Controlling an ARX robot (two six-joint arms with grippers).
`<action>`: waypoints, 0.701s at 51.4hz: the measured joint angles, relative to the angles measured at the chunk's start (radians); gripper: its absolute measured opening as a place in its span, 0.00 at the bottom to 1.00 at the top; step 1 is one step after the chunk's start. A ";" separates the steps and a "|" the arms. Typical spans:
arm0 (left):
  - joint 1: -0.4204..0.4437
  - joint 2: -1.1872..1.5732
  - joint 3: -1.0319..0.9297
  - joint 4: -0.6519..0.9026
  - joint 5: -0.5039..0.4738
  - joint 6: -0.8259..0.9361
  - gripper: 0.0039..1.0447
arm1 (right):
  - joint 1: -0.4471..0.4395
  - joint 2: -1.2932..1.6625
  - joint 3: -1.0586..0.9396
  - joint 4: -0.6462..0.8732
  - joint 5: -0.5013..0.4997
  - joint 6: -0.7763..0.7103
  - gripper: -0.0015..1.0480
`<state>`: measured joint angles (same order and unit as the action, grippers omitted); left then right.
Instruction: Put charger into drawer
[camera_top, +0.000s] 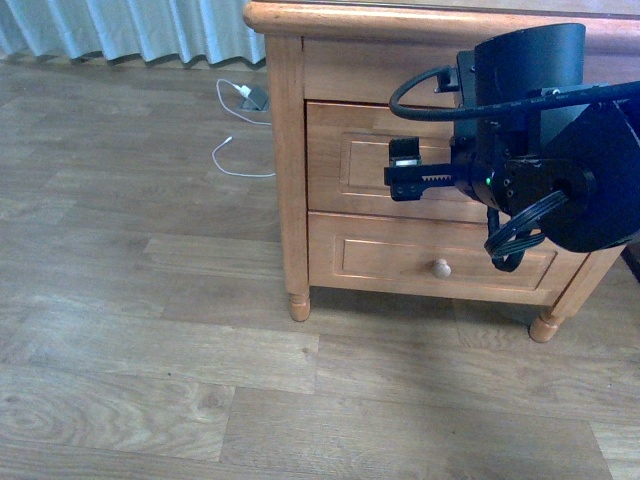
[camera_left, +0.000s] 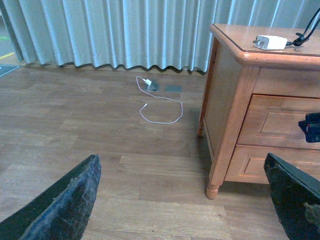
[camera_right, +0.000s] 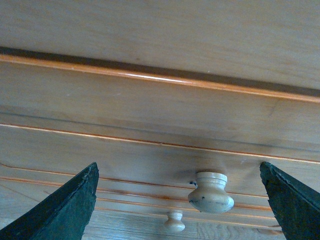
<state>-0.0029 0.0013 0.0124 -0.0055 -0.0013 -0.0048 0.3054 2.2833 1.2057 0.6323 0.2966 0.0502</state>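
Plank floor (camera_left: 100, 125), wood-grain, with pale pleated curtains (camera_left: 125, 30) along the back wall.

Left of the nightstand (camera_top: 285, 150): a white-cabled charger (camera_left: 150, 85) lies on the floor near the curtain hem, its cable in a loose loop. It is well apart from the nightstand.

Left gripper (camera_left: 180, 159): it hangs over the floor, off the nightstand's left front corner. Its 2 fingers are spread wide, with nothing between them. Not seen in the front view.

Nightstand: light wood, turned feet, 2 drawers.

Charger (camera_left: 270, 42): a white plug block lying on top of the nightstand, near its front edge. Its black cable runs off toward the frame edge; the bundle is only partly seen.

Drawer (camera_top: 350, 150): the upper one in the nightstand, with a recessed panel. Its front sits flush, shut. Below it, the lower drawer (camera_top: 380, 255) is also shut and has a round knob (camera_top: 441, 267).

Right gripper (camera_right: 178, 166): it is close in front of the upper drawer's face, pointing at it. Its fingers are set wide apart and hold nothing. The upper knob (camera_right: 211, 191) shows ahead in the gap between them, touching neither finger. The arm hides that knob in the front view.
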 joint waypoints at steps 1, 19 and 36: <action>0.000 0.000 0.000 0.000 0.000 0.000 0.95 | 0.000 0.001 0.001 -0.001 0.000 0.000 0.92; 0.000 0.000 0.000 0.000 0.000 0.000 0.95 | -0.017 0.038 0.018 -0.019 0.006 0.002 0.92; 0.000 0.000 0.000 0.000 0.000 0.000 0.95 | -0.020 0.050 0.024 -0.014 0.019 -0.004 0.91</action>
<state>-0.0025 0.0013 0.0124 -0.0055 -0.0013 -0.0048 0.2852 2.3333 1.2297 0.6182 0.3161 0.0463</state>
